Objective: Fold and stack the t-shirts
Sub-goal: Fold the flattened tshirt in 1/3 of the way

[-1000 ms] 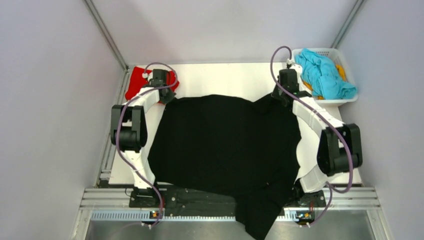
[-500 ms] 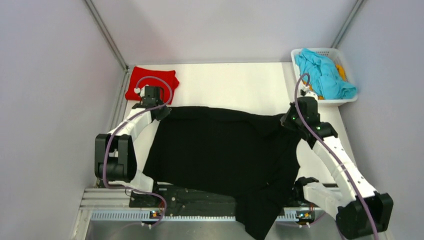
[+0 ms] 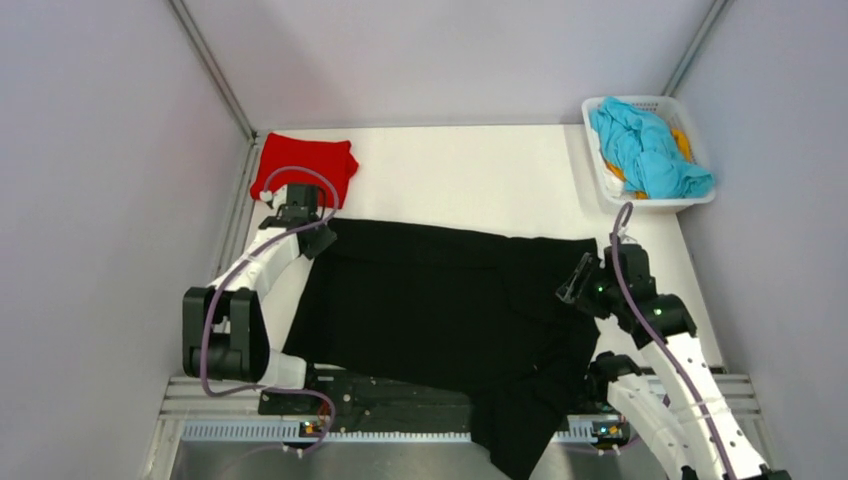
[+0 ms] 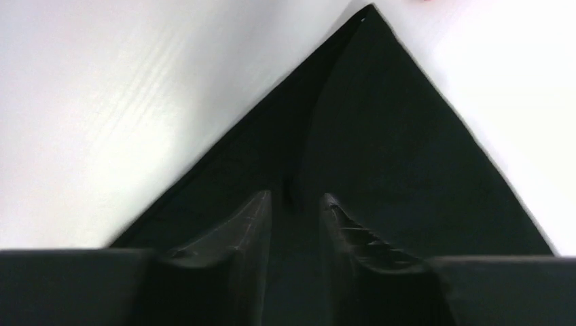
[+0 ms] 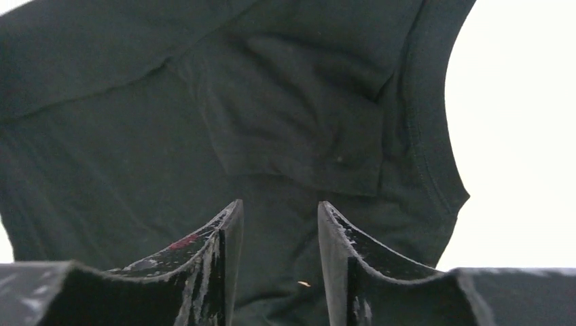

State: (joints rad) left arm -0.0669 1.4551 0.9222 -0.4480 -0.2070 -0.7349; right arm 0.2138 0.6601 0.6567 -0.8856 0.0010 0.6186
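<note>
The left gripper point(image 4: 295, 204) is narrowly parted over the far left corner of the one black t-shirt point(image 3: 440, 300); whether it pinches the crease I cannot tell. The right gripper point(image 5: 278, 207), slightly open, holds nothing above the sleeve. One folded red t-shirt point(image 3: 305, 160) lies far left, and one white basket point(image 3: 655, 204) stands far right.

We see a white basket point(image 3: 650, 99) at the bench's far right corner, the white bench top point(image 3: 470, 170), a ridged metal rail point(image 3: 250, 430) along its near edge
</note>
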